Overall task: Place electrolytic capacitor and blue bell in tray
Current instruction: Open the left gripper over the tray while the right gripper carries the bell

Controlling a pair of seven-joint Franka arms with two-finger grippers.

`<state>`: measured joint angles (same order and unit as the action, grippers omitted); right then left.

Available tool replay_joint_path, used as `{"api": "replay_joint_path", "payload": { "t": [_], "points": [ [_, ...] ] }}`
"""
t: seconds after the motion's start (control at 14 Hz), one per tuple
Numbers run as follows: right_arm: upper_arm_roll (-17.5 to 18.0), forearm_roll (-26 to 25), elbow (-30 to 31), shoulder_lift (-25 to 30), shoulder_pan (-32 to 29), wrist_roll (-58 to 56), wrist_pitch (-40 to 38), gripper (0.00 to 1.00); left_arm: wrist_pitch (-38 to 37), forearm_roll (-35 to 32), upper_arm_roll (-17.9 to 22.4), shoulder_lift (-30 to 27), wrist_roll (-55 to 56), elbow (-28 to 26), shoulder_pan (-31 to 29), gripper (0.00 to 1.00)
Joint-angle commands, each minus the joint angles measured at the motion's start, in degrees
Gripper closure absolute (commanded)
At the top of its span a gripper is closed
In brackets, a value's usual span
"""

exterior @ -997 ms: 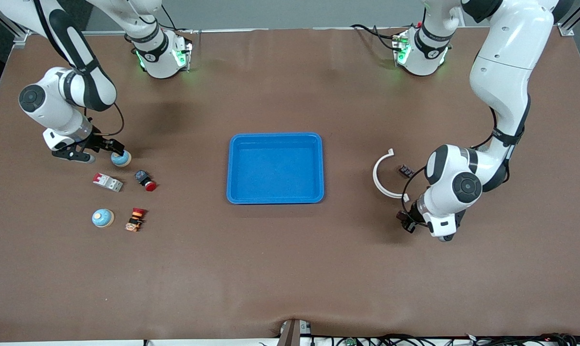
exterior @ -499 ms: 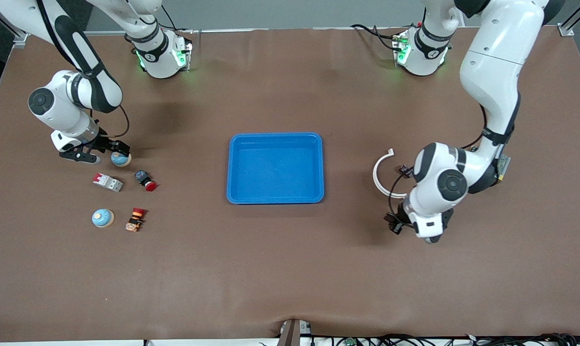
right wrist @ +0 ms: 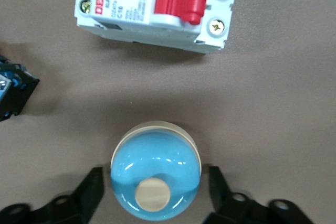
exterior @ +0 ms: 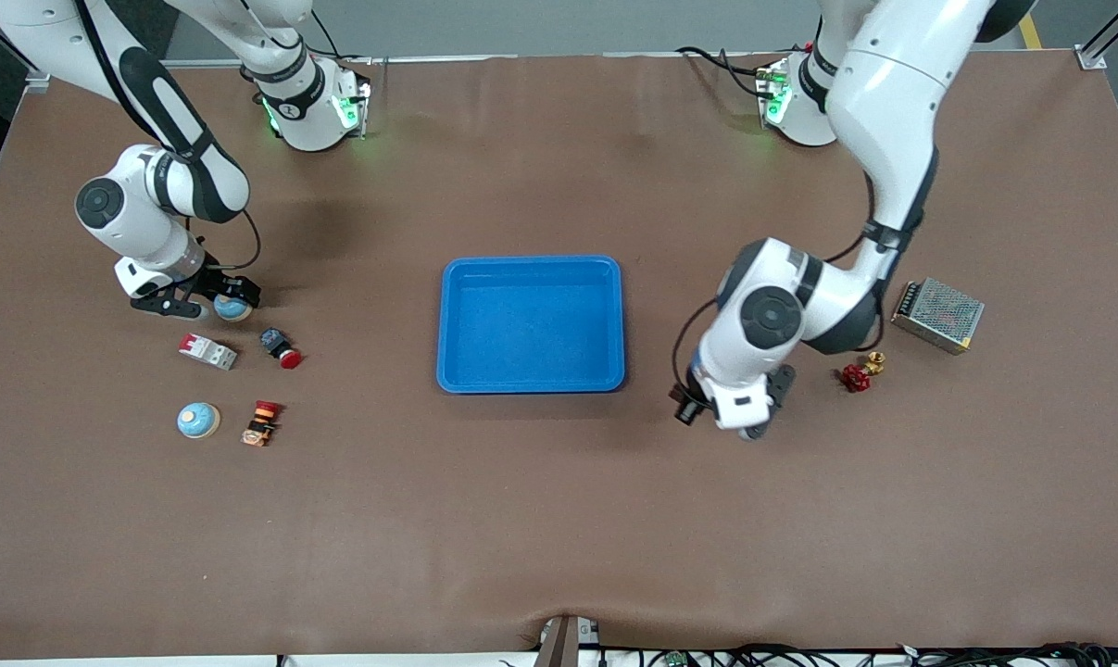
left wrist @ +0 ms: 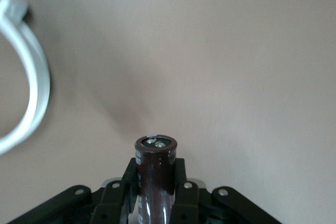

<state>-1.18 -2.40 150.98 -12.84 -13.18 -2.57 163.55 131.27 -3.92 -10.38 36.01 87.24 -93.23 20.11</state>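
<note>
The blue tray (exterior: 531,324) lies in the middle of the table with nothing in it. My left gripper (exterior: 686,410) hangs over the bare table beside the tray, toward the left arm's end. It is shut on the dark brown electrolytic capacitor (left wrist: 156,174), whose top sticks out past the fingers. My right gripper (exterior: 218,304) is down at a blue bell (exterior: 232,307) with a cream button. The bell (right wrist: 156,177) sits between the black fingers (right wrist: 92,187), and a narrow gap shows on at least one side. A second blue bell (exterior: 197,421) stands nearer the front camera.
A white and red circuit breaker (exterior: 207,351), a red push button (exterior: 281,348) and an orange-red switch (exterior: 262,423) lie close to the bells. A red valve (exterior: 857,376) and a metal mesh box (exterior: 938,315) lie toward the left arm's end. A white ring (left wrist: 31,87) shows in the left wrist view.
The left arm carried the capacitor toward the tray, uncovering the valve and the metal box. The right gripper's fingers have narrowed around the blue bell.
</note>
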Motion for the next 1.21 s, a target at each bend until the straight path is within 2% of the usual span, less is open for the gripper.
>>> {"api": "replay_joint_path", "payload": {
  "t": [0.0, 0.14, 0.21, 0.43, 0.57, 0.78, 1.0, 1.07, 1.14],
  "points": [
    [0.04, 0.11, 1.25, 0.53, 0.35, 1.25, 0.63, 1.0, -3.21, -1.18, 0.62, -1.99, 7.48, -0.64, 5.01, 1.0],
    [0.04, 0.11, 1.34, 1.14, 0.44, 1.43, -0.68, 1.0, -3.22, -1.18, 0.53, -1.91, 12.49, -0.64, 8.43, 1.0],
    [0.3, 0.11, 0.99, 2.37, 0.52, 2.21, -4.43, 1.0, -3.22, -1.18, 0.62, -1.38, 14.34, -0.64, 10.72, 1.0],
    [1.53, 1.33, -2.35, 10.0, 2.71, 11.86, -24.18, 1.0, -3.22, -1.27, 0.8, -1.29, 19.34, -2.21, 15.39, 1.0],
    [1.45, 8.25, -3.4, 15.19, 7.01, 13.64, -32.63, 1.0, -3.22, -2.92, 0.71, -1.12, 23.13, -3.7, 17.76, 1.0],
    [1.62, 17.31, -6.83, 20.3, 7.64, 13.73, -46.26, 1.0, -3.13, -5.4, 0.71, 1.25, 26.48, -4.15, 20.66, 1.0],
    [1.62, 20.42, -7.63, 23.29, 9.57, 16.43, -49.47, 1.0, -3.04, -5.31, 0.62, 3.01, 28.5, -3.54, 20.67, 1.0],
    [1.62, 20.5, -7.63, 23.56, 11.49, 20.29, -49.38, 1.0, -2.96, -5.4, 0.62, 3.28, 28.68, -3.54, 20.41, 0.98],
    [1.62, 20.59, -7.71, 23.91, 14.03, 25.46, -48.94, 1.0, -3.04, -5.4, 0.62, 3.45, 28.68, -3.54, 20.32, 0.78]
  ]
}}
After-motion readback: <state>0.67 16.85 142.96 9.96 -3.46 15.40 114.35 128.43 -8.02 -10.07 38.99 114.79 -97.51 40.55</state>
